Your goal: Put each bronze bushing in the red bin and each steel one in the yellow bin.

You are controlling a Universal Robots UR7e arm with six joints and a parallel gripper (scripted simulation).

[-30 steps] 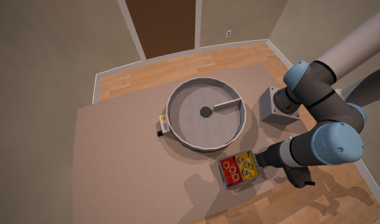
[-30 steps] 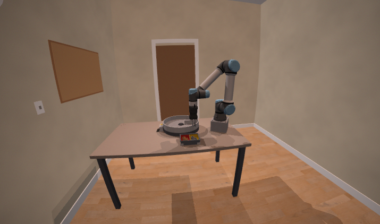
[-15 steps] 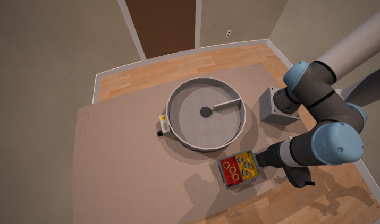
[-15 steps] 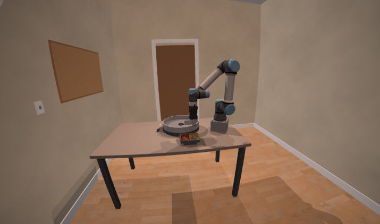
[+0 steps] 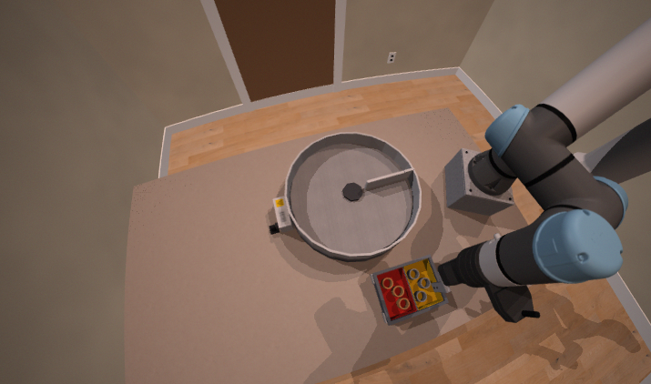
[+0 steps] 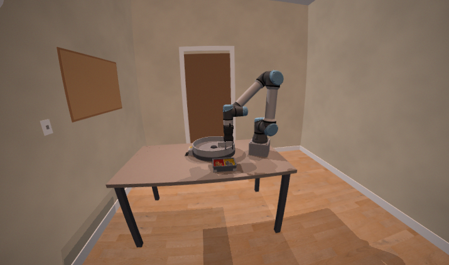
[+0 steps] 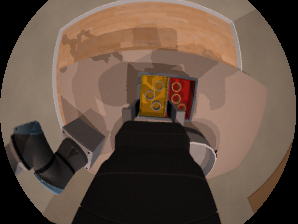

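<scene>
Plainly, my gripper (image 5: 447,281) (image 6: 228,147) (image 7: 153,105) is released, its two fingers spread wide with nothing between them. The only writing I find is on the white box (image 5: 282,215) at the turntable's left side: a yellow label above lines of print too small to read. I make out no brand on my arm (image 5: 522,260) (image 6: 248,93).

The top view hides most of my fingers behind my own dark body, at the right side of the bins. The wrist view shows both fingers, though the right one partly covers the nearest bronze ring and my housing hides much of the turntable (image 5: 346,224) (image 6: 212,152) (image 7: 202,157). From the exterior the bushings are tiny, and their tones seem bronze and grey, as far as I can judge.

Top and wrist views settle the count: three bronze bushings (image 5: 398,285) (image 7: 176,94) sit in the red bin (image 5: 394,313) (image 7: 189,95), and three steel bushings (image 5: 413,268) (image 7: 150,90) in the yellow bin (image 5: 432,298) (image 7: 146,107). Only the top view shows the turntable's whole surface, with no bushing visible on it.
</scene>
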